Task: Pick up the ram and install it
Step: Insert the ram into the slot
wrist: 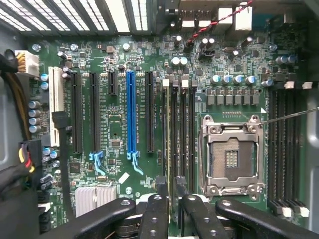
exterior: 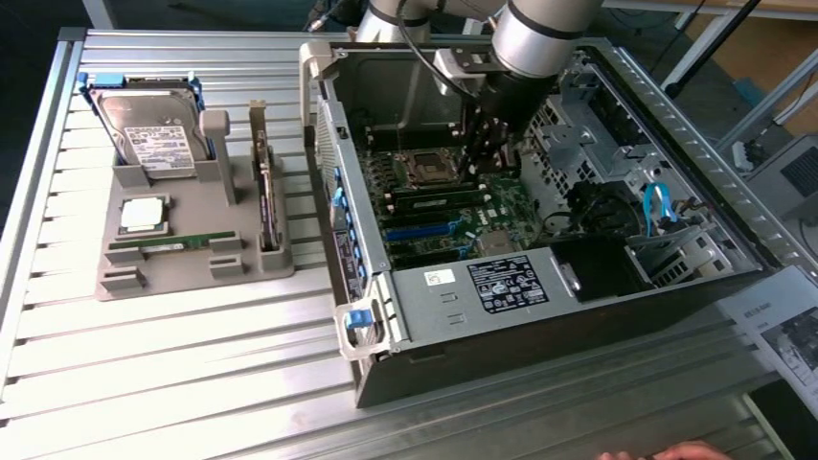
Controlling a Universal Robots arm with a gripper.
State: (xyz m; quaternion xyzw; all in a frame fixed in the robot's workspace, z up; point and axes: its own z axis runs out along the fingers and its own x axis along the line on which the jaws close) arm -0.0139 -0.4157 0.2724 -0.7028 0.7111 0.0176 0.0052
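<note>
One ram (exterior: 172, 243) lies flat in the far slot of the grey tray (exterior: 122, 286), at the exterior view's left, not yet lifted. Farther off, the gripper (wrist: 171, 184) hangs inside the computer case (exterior: 422, 307) above the motherboard (wrist: 114, 129), fingers slightly parted and holding nothing. Installing seems the step in hand. It calls for leaving the ram in its motherboard slot and drawing the fingers up off it.
</note>
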